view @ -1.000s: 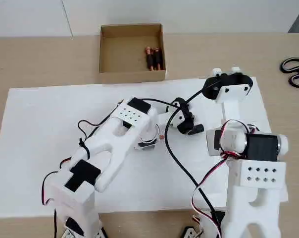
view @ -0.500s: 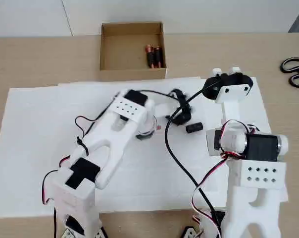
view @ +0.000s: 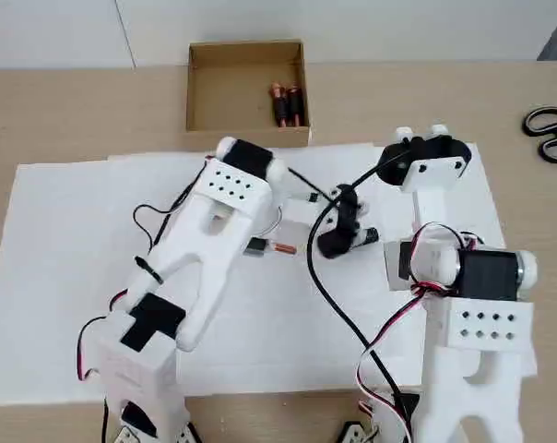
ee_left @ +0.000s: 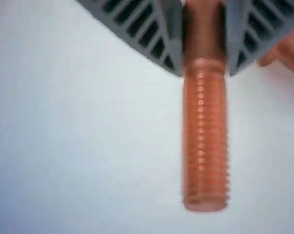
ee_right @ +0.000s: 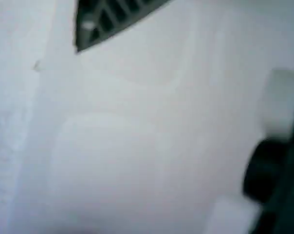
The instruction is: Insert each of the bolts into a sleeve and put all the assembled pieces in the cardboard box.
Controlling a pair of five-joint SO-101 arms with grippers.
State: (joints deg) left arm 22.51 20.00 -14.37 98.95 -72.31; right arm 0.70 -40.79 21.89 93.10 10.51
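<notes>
Two assembled pieces lie already in the box, but I think the work is not finished. The left claw is clamped on a bolt over the paper, and a black sleeve lies near, apart from the bolt, so inserting and boxing are left. The left wrist view shows what the high view does not, the grey jaws pressing the smooth shank with the thread sticking out free; for the right claw, over the paper near the sleeve, I cannot tell if it is apart or together.
</notes>
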